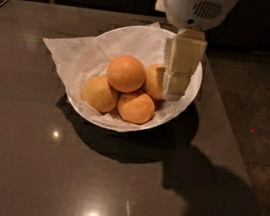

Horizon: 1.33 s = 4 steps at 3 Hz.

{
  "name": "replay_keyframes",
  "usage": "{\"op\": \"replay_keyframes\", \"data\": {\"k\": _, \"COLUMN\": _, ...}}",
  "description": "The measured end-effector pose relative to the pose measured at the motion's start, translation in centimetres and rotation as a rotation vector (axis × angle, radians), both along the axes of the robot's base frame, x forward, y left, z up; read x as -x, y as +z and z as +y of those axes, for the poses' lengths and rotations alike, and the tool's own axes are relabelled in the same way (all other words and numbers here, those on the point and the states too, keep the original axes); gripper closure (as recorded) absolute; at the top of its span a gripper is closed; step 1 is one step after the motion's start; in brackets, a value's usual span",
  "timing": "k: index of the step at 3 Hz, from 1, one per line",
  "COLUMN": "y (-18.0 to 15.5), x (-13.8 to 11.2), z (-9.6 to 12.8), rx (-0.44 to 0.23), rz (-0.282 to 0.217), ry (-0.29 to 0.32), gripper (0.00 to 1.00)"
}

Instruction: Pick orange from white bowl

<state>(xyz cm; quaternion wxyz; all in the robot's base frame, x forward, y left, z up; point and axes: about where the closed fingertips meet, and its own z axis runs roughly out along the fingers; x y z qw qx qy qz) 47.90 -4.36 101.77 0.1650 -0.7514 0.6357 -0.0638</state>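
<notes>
So the white bowl (77, 102) sits on a dark glossy tabletop (22, 154), lined with crinkled white paper (67, 52) that sticks out past the bowl's left rim. There are four fruits piled inside. The orange (126, 73) is the big reddish one, sitting on top in the middle of the bowl and resting against the other three. A paler yellow-orange fruit (99, 93) is at the bowl's left side, a smaller deep-orange fruit (136, 107) is toward the near rim, and another pale fruit (154, 80) is on the right.

The pincer (173, 93) hangs straight down over the right part of the bowl, partly covering that right-hand pale fruit. It's still well above and to the right of the orange, not touching it as far as I can see. Honestly can't tell if the pincer is wide or narrow from this angle, and it isn't holding anything that I can see.
</notes>
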Motion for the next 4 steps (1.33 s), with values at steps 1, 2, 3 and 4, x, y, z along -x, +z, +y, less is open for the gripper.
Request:
{"op": "replay_keyframes", "data": {"k": 1, "y": 0.6, "x": 0.0, "z": 0.8, "rx": -0.008, "rz": -0.022, "ry": 0.013, "gripper": 0.00}}
{"op": "replay_keyframes", "data": {"k": 2, "y": -0.6, "x": -1.1, "z": 1.8, "rx": -0.045, "rz": 0.008, "ry": -0.030, "gripper": 0.00}}
{"op": "replay_keyframes", "data": {"k": 3, "y": -2.8, "x": -2.1, "z": 3.1, "rx": -0.061, "rz": 0.079, "ry": -0.088, "gripper": 0.00}}
{"op": "replay_keyframes", "data": {"k": 4, "y": -4.4, "x": -2.7, "z": 3.9, "rx": -0.066, "rz": 0.130, "ry": -0.141, "gripper": 0.00}}
